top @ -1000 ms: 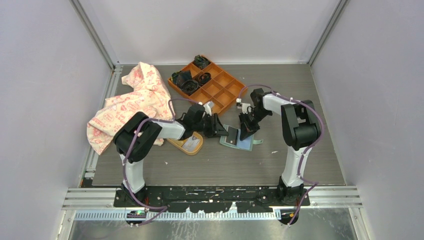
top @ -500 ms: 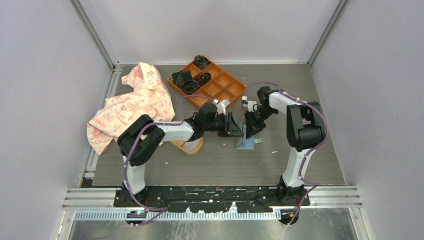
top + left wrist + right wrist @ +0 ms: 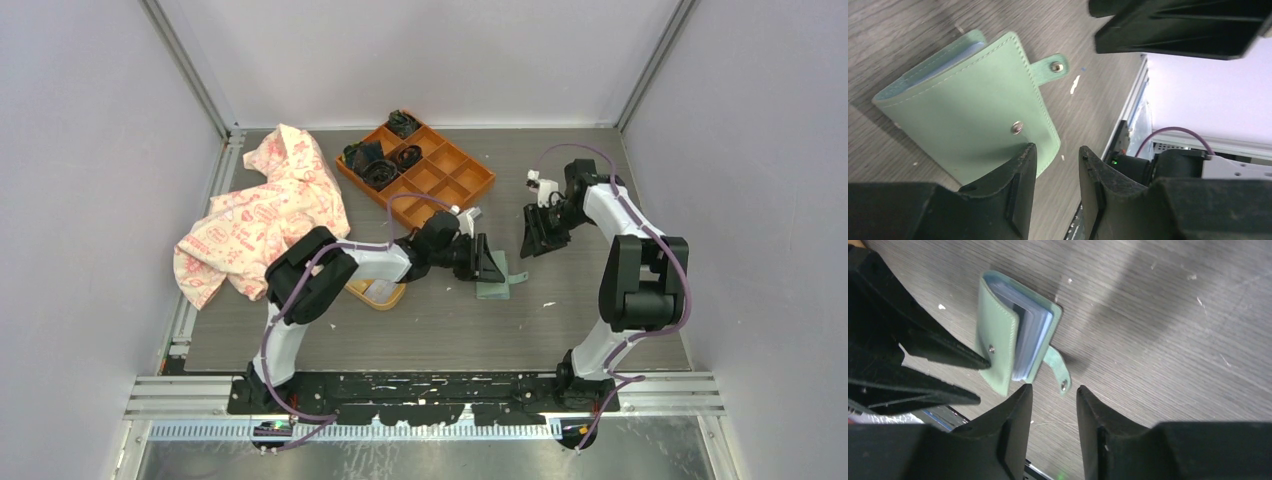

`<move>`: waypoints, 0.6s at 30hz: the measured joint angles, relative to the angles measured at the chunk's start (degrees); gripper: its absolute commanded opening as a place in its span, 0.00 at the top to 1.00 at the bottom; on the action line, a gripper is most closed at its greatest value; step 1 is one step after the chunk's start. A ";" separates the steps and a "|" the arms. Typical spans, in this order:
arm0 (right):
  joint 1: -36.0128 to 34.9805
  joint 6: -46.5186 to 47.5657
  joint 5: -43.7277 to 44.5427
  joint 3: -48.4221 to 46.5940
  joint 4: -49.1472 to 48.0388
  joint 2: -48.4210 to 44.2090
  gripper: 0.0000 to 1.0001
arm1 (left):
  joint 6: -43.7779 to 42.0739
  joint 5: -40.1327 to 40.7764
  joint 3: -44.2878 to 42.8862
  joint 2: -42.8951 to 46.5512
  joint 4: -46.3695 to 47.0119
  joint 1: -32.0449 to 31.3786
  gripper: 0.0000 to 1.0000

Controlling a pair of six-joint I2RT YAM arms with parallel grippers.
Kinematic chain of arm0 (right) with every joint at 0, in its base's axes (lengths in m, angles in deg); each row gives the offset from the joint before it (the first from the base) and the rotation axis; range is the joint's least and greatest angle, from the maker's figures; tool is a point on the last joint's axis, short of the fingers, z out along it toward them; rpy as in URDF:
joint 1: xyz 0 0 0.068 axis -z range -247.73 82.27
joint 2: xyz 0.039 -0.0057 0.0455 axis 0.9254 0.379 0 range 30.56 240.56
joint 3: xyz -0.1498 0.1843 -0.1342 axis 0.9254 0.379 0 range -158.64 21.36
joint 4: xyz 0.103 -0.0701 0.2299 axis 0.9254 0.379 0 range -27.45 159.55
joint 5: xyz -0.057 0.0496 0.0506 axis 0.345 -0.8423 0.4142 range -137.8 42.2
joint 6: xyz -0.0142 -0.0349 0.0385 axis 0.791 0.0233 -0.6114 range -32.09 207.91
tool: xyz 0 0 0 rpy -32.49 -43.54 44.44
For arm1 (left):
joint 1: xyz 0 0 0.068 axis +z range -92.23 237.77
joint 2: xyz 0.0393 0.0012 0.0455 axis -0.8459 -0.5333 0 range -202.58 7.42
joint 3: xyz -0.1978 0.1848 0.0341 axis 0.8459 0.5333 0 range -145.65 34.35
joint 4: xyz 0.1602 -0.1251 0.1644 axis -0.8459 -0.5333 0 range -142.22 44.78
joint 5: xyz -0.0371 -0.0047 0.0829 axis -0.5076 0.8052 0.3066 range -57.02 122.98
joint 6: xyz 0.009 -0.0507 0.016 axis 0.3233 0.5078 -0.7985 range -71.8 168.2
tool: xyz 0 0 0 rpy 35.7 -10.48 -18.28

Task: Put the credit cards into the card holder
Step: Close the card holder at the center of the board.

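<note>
While my left gripper (image 3: 1056,149) hangs just over the holder (image 3: 968,115), jaws narrowly apart and empty, my right gripper (image 3: 1054,388) is the same: narrow gap, nothing held, now backed off to the right. A second ago the holder lay open; now it's folded on the table (image 3: 600,320), so I judge slotting is done or blocked. Right wrist shows blue sleeves and the tab (image 3: 1054,366) unsnapped; left wrist shows mostly the cover. Cards: can't tell.
</note>
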 measured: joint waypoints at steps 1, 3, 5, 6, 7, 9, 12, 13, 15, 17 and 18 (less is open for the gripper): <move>0.42 0.33 0.20 0.44 -0.02 0.02 0.54 | -0.11 0.20 -0.24 -0.85 -0.35 -0.11 0.65; 1.09 0.83 0.68 1.42 0.22 0.22 0.54 | -0.22 0.44 -0.55 -2.25 -0.76 -0.24 0.67; 1.66 1.20 1.18 1.77 0.59 1.03 0.54 | -0.20 0.52 -0.90 -3.39 -0.90 -0.28 0.69; 1.73 1.27 1.27 1.81 0.63 1.55 0.54 | -0.15 0.50 -1.03 -3.63 -0.85 -0.28 0.71; 1.75 1.38 1.29 1.81 0.70 2.29 0.55 | -0.17 0.48 -1.09 -3.63 -0.85 -0.28 0.71; 1.75 1.46 1.22 1.81 0.90 3.67 0.57 | -0.24 0.68 -1.09 -3.63 -0.87 -0.28 0.72; 1.75 1.66 1.03 1.81 1.29 6.01 0.65 | -0.42 0.83 -1.09 -3.65 -1.01 -0.28 0.73; 1.75 1.66 0.83 1.81 1.51 6.84 0.68 | -0.46 0.85 -1.09 -3.65 -1.03 -0.28 0.73; 1.75 1.79 0.61 1.81 1.90 8.17 0.75 | -0.63 0.87 -1.09 -3.65 -1.07 -0.28 0.73; 1.70 1.88 0.42 1.79 2.38 9.35 0.84 | -0.94 0.90 -1.09 -3.65 -1.09 -0.28 0.73; 1.66 1.90 0.35 1.79 2.58 9.84 0.88 | -1.03 0.90 -1.09 -3.65 -1.09 -0.28 0.73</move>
